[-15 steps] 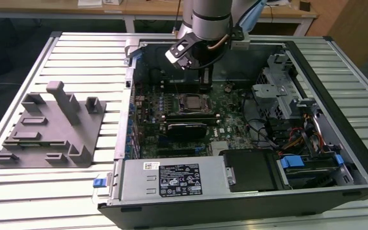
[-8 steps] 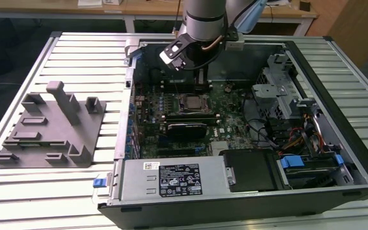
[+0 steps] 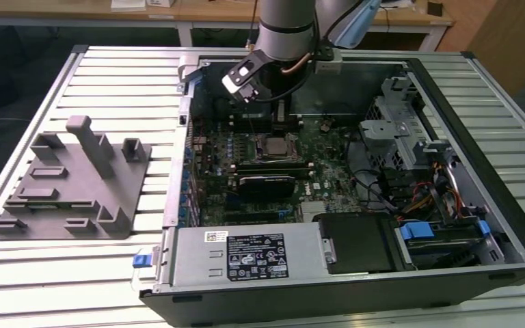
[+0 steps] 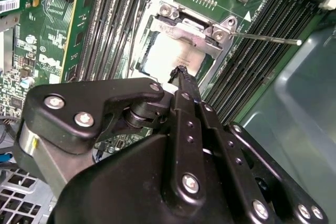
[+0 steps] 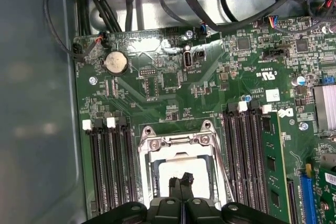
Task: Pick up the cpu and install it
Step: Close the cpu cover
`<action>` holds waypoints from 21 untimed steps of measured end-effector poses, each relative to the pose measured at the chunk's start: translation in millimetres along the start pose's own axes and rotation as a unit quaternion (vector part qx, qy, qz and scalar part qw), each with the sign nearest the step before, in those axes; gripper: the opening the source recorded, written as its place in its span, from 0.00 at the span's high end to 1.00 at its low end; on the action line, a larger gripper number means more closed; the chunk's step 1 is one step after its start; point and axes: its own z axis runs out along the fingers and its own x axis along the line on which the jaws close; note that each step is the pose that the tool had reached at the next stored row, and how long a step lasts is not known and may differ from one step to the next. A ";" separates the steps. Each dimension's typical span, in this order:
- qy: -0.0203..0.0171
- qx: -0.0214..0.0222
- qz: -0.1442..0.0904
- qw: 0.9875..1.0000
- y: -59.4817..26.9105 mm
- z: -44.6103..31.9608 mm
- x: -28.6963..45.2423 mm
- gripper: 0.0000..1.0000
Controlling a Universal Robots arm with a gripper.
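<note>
Exterior view: an open computer case [image 3: 481, 171] lies on a slatted metal counter [image 3: 107, 75]. A grey fixture block [image 3: 71, 184] sits well apart from it, toward the exterior view's left. The robot arm [image 3: 286, 27] reaches down into the case. Its hand [image 3: 281, 117] hangs close over the motherboard's socket, where the cpu [image 3: 275, 145] shows as a pale square.

Second wrist view: the hand [image 4: 181, 72] is closed, its black fingers pressed together with nothing between them. The tip points at the silvery-white cpu [image 4: 160, 61], which lies flat inside the metal socket frame [image 4: 184, 22]. A thin lever [image 4: 262, 38] sticks out beside the frame, across the memory slots [image 4: 247, 72].

First wrist view: the closed hand [image 5: 181, 181] sits over the middle of the cpu [image 5: 202, 174], framed by the socket frame [image 5: 176, 140]. Whether the tips touch the chip or hover just above it cannot be told.

Judged from this, the install step is in hand: the chip rests in the socket rather than in any grip. What remains is to swing the open lever down and latch it beside the frame.
</note>
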 end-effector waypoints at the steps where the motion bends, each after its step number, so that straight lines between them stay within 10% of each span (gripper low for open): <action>1: 0.000 0.000 0.000 1.000 0.0 0.0 0.0 0.89; 12: 0.002 -0.001 -0.047 0.999 -0.1 1.4 0.0 0.89; 21: 0.005 -0.003 -0.129 0.992 -0.2 2.5 0.1 0.89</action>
